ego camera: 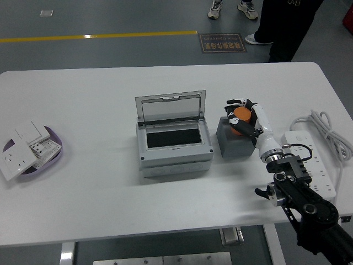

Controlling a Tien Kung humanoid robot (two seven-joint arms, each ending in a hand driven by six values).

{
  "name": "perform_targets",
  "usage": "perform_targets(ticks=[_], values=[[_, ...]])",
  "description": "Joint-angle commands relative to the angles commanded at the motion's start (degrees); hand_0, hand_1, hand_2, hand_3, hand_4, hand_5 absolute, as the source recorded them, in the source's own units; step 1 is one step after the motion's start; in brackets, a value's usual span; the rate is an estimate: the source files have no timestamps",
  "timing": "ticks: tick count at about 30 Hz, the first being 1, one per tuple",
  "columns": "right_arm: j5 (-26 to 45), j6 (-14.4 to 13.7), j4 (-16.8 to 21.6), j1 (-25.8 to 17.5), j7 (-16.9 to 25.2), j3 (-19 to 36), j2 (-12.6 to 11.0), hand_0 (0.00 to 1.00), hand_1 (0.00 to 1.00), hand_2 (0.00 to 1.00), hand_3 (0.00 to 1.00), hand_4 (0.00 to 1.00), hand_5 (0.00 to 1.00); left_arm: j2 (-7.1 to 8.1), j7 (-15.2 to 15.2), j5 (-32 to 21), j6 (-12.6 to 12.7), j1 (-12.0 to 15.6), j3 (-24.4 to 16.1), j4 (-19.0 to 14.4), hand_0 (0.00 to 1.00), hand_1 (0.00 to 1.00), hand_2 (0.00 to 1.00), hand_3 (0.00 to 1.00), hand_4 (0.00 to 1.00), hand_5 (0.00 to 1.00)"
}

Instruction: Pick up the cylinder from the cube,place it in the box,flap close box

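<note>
An orange cylinder [241, 116] stands on top of a grey cube [234, 142] right of the table's middle. My right hand [242, 117] reaches in from the lower right, and its black-tipped fingers [236, 102] curl around the cylinder while it still rests on the cube. To the cube's left sits a grey box [174, 148] whose clear flap lid [170, 107] stands raised at the back. The box's dark inside shows nothing in it. My left arm is out of sight.
A purple tray [55, 156] holding white switch plates and sockets lies at the table's left edge. A white power strip [313, 160] with a coiled cable [325, 128] lies at the right edge beside my forearm. A person's legs stand beyond the far side.
</note>
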Motion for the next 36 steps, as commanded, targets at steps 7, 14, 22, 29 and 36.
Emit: perform_targets(ticks=[7, 14, 22, 29, 36], values=[[0.29, 0.0, -0.14, -0.15, 0.0, -0.78, 0.15, 0.577, 0.521, 0.483, 0.465, 0.174, 0.002, 0.07, -0.08, -0.03, 0.04, -0.11, -0.13, 0.0, 0.633, 0.658, 0.577, 0.646, 0.7, 0.304], [-0.04, -0.51, -0.08, -0.08, -0.18, -0.6, 0.14, 0.536, 0.492, 0.461, 0.437, 0.14, 0.002, 0.07, -0.16, -0.07, 0.05, -0.15, -0.13, 0.0, 0.634, 0.658, 0.578, 0.647, 0.703, 0.309], [-1.5, -1.77, 1.78, -0.36, -0.44, 1.47, -0.72, 0.524, 0.484, 0.456, 0.419, 0.132, 0.002, 0.03, -0.2, -0.03, 0.06, -0.03, -0.21, 0.0, 0.634, 0.659, 0.578, 0.648, 0.706, 0.314], [-2.94, -3.44, 6.34, -1.13, -0.51, 2.3, -1.56, 0.507, 0.478, 0.449, 0.381, 0.132, 0.002, -0.05, -0.16, 0.02, 0.07, 0.03, -0.3, 0.0, 0.634, 0.658, 0.58, 0.65, 0.707, 0.316], [-7.94, -5.17, 14.15, -2.07, -4.3, -0.54, -2.75, 0.484, 0.461, 0.441, 0.374, 0.128, 0.002, -0.1, -0.11, 0.15, 0.09, 0.08, -0.46, 0.0, 0.634, 0.658, 0.58, 0.649, 0.708, 0.319]])
